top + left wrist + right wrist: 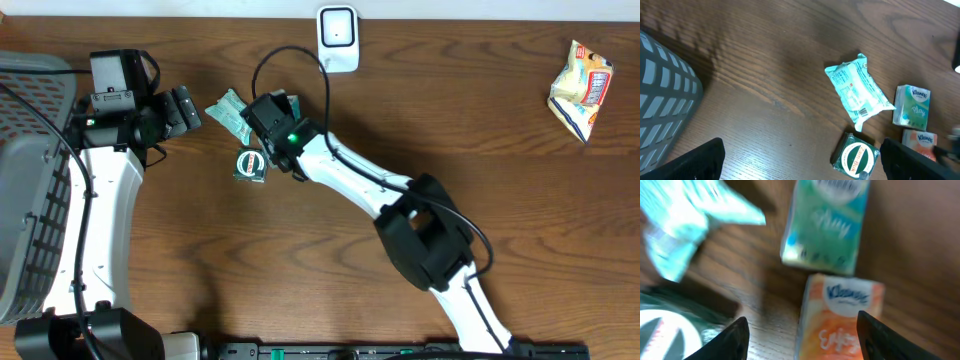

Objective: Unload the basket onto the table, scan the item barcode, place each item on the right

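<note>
Orange tissue pack [840, 317] lies beneath the right gripper's [802, 332] parted fingers.

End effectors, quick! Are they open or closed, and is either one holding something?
Left end effector: open, holding nothing.
Right end effector: open over the orange tissue pack, not gripping it.

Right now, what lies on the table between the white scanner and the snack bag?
Nothing: the overhead view shows only bare wooden table between the scanner and the snack bag.
</note>
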